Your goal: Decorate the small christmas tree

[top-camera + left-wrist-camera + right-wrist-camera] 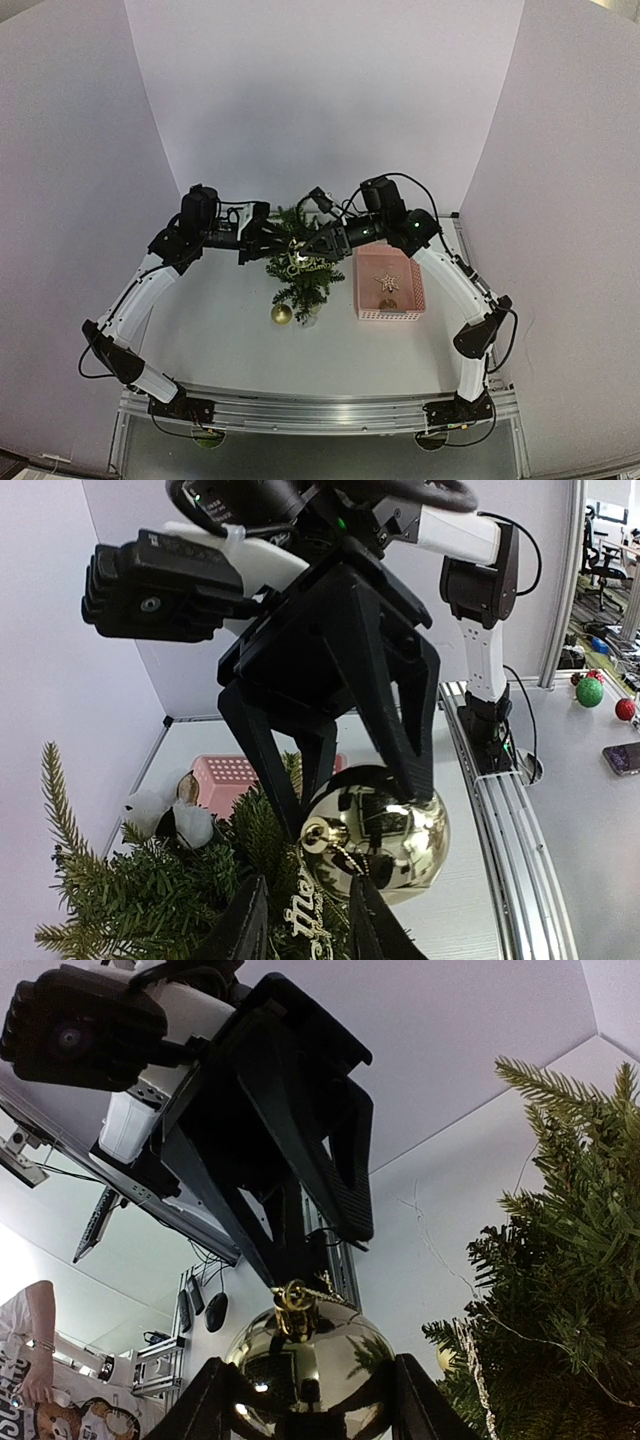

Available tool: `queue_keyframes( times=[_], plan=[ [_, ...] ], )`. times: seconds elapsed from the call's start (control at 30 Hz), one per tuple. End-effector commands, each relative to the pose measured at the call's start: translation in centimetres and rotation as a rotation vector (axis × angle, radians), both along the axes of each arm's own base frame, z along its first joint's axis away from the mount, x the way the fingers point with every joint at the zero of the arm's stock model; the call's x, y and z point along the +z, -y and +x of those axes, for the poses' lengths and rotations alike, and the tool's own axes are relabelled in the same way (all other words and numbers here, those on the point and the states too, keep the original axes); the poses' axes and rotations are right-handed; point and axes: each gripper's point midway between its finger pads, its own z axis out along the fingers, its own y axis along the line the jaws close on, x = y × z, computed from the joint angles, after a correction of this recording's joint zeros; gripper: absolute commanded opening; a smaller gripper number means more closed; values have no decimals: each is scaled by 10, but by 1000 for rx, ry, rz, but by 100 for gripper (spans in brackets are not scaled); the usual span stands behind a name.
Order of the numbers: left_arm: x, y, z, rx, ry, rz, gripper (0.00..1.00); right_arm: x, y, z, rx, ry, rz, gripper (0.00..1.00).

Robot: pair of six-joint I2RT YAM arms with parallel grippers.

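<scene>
Right fingers (215,1400) grip gold bauble (300,1370) | left fingers (245,925) seemingly slightly apart | white table (230,340), walls (320,100)

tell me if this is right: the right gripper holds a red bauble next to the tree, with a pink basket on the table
Not quite: the bauble is gold, not red, as the right wrist view shows. The right gripper does hold it next to the tree, and a pink basket is on the table.
</scene>
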Motion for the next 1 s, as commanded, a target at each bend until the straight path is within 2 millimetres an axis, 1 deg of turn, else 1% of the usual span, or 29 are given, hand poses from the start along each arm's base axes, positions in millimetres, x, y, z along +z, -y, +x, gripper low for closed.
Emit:
queue_keyframes(
  times=[0.0,0.27,0.5,0.67,0.83,0.97],
  plan=[
    [28,-11,-22,-54,103,-58,29,17,4,-8,5,52,34,37],
    [22,-9,-23,-69,60,-49,30,16,4,-8,4,51,33,37],
    [20,-2,-13,-32,30,-51,32,17,4,-8,7,51,37,37],
    [10,0,-9,-17,13,-17,31,16,3,-8,8,48,34,37],
    [6,4,-9,-17,20,-3,30,14,2,-7,9,45,31,37],
    [4,6,-7,-13,16,5,28,15,1,-6,9,47,34,37]
  ],
)
